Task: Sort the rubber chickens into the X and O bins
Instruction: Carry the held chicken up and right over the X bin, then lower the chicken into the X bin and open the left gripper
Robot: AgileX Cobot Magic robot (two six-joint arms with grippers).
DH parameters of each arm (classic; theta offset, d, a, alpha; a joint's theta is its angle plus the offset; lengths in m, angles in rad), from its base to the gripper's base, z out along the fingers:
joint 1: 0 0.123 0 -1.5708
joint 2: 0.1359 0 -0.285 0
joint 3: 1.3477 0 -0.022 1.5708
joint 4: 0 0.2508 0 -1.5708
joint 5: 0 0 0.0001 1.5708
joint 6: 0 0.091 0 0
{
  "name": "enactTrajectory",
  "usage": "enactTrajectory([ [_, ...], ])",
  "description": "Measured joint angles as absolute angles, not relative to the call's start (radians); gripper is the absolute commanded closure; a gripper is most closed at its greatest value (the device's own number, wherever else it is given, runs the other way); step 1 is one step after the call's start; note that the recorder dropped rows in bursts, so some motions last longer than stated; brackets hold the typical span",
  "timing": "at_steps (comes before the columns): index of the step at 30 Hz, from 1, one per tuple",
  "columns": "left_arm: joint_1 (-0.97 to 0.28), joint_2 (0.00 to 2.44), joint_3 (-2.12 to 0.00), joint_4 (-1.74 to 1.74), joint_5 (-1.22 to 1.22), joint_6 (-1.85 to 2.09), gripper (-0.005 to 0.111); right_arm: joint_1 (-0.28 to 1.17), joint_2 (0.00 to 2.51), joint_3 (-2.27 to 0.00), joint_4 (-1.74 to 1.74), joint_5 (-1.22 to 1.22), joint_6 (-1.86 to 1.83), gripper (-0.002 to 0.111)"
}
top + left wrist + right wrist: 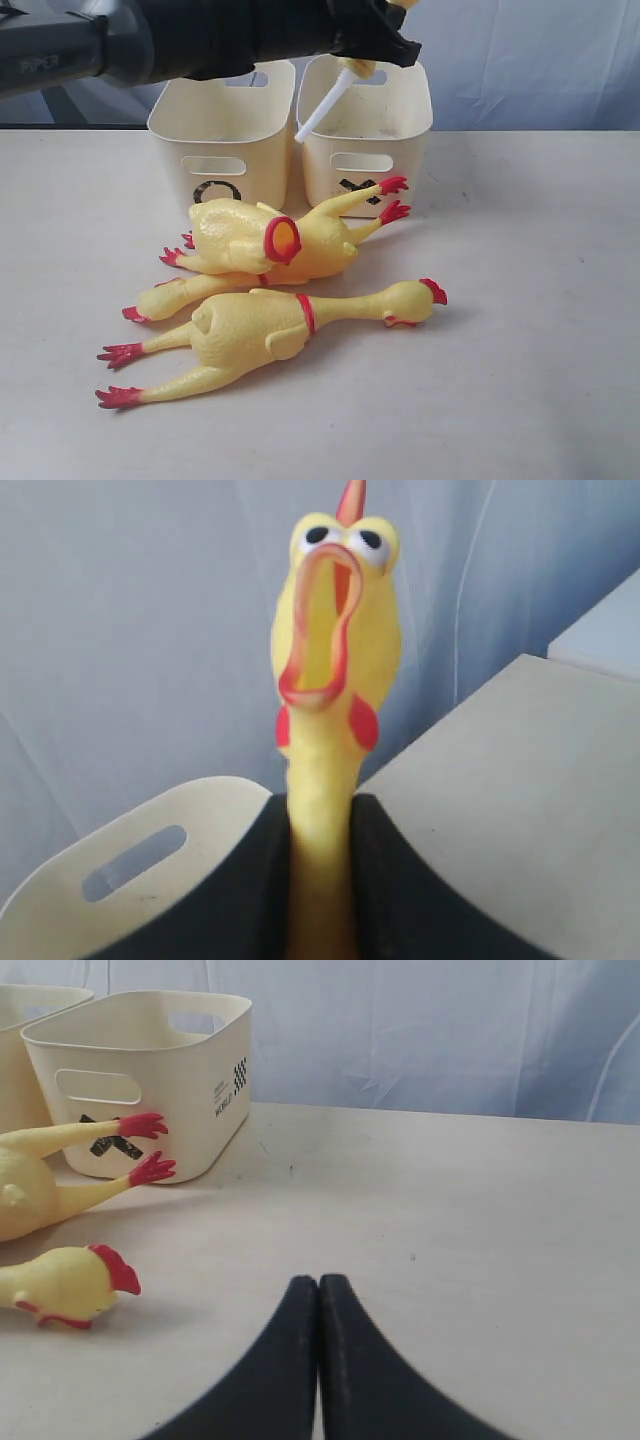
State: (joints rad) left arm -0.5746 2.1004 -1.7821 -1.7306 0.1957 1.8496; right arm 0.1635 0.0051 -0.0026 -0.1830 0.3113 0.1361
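Observation:
My left gripper (320, 815) is shut on the neck of a rubber chicken (335, 610), whose open-beaked head sticks out past the black fingers (250, 880). In the exterior view that gripper (395, 45) hangs above the X bin (365, 150), with the O bin (222, 135) to its left. Three more rubber chickens lie on the table in front of the bins. One lies nearest the front (260, 335), one with a red neck opening lies on top (235, 240), and one has its red feet against the X bin (330, 245). My right gripper (318, 1285) is shut and empty, low over bare table.
A white tube (325, 105) slants at the X bin's left rim below the left gripper. The front chicken's head (70, 1285) lies left of my right gripper. A bin rim with a slot handle (130, 860) shows under the left gripper. A pale curtain stands behind the table.

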Motion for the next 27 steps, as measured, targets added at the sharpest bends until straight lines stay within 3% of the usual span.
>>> enactTrajectory([
  [11, -0.570, 2.223, -1.972, -1.732, 0.114, 1.802, 0.107, 0.164, 0.005, -0.003, -0.183, 0.311, 0.136, 0.109],
  [27, -0.574, 2.236, -1.986, -1.732, 0.084, 1.816, 0.107, 0.164, 0.005, -0.003, -0.183, 0.311, 0.136, 0.109],
])
